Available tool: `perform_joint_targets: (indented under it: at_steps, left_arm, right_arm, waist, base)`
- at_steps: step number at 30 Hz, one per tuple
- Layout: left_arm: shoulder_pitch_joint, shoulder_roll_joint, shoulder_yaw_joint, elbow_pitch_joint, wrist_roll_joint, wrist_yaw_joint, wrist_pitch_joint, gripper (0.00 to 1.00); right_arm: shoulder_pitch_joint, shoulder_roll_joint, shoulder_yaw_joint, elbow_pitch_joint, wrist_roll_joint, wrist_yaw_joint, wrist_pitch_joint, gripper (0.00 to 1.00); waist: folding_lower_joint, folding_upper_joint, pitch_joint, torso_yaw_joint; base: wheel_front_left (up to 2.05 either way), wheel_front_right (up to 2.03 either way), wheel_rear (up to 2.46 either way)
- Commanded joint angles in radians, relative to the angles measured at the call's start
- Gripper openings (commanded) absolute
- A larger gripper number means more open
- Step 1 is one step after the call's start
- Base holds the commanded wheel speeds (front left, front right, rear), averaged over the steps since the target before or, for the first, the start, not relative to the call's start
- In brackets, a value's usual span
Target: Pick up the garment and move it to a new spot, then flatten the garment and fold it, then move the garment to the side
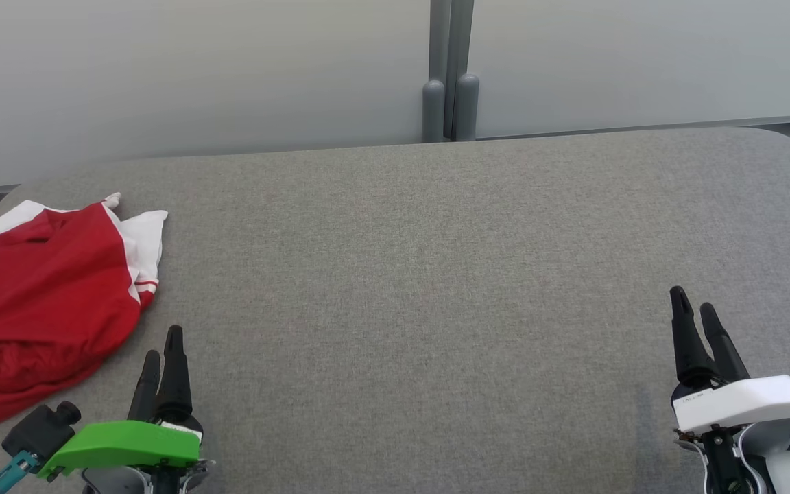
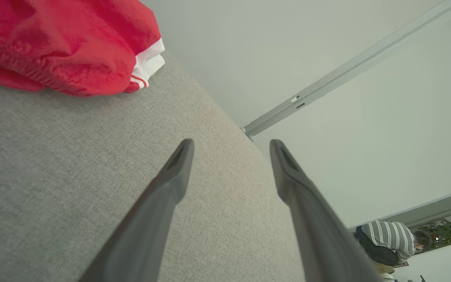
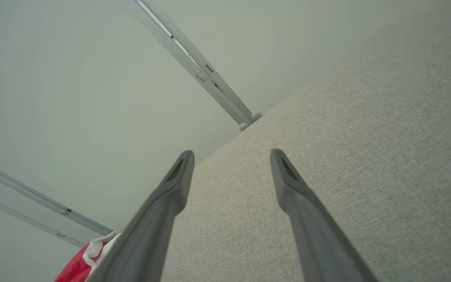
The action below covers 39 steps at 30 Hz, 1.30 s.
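The garment (image 1: 42, 302) is a crumpled red piece with white trim and thin red stripes, heaped at the left end of the grey fabric table (image 1: 422, 274). In the left wrist view the garment (image 2: 61, 43) lies at the upper left, apart from the fingers. My left gripper (image 1: 163, 343) hovers open just right of and nearer than the garment, holding nothing. At the lower right my right gripper (image 1: 693, 305) stands open and empty, far from the cloth. The right wrist view catches a corner of the garment (image 3: 88, 256) at the bottom left.
A pale partition wall (image 1: 196, 68) with a grey double post (image 1: 450, 103) runs behind the table's far edge. The table's corners are rounded. A person in a striped top (image 2: 390, 241) is bent over far off in the left wrist view.
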Motion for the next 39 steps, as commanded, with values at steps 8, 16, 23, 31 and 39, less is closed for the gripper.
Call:
perform_joint_targets:
  at_steps: [8,16,23,31,39]
  left_arm:
    - [-0.006,0.013,-0.003,-0.001,0.164,-0.002,-0.031,1.0]
    - [-0.007,0.023,-0.012,0.015,0.296,-0.004,-0.056,1.0]
    - [0.001,0.027,-0.02,0.032,0.385,-0.005,-0.076,1.0]
    - [0.011,0.031,-0.011,0.036,0.467,-0.005,-0.098,1.0]
    - [0.019,0.035,-0.014,0.036,0.533,-0.005,-0.116,1.0]
  right_arm:
    - [0.002,-0.027,0.006,-0.02,-0.144,0.0,-0.029,1.0]
    - [-0.001,-0.043,0.013,-0.014,-0.238,0.001,-0.05,1.0]
    - [0.003,-0.055,0.011,-0.005,-0.305,0.001,-0.068,1.0]
    - [0.01,-0.064,0.009,-0.003,-0.374,0.001,-0.086,1.0]
    - [0.02,-0.075,0.008,-0.008,-0.419,0.001,-0.101,1.0]
  waist:
    - [0.0,0.0034,0.001,0.0]
    - [0.0,0.0039,0.003,0.001]
    - [0.0,0.0044,0.004,0.002]
    - [0.0,0.0048,0.004,0.007]
    - [0.0,0.0053,0.001,0.01]
  base:
    - [0.0,0.0,0.0]
    - [0.0,0.0,0.0]
    - [0.0,0.0,0.0]
    - [0.0,0.0,0.0]
    - [0.0,0.0,0.0]
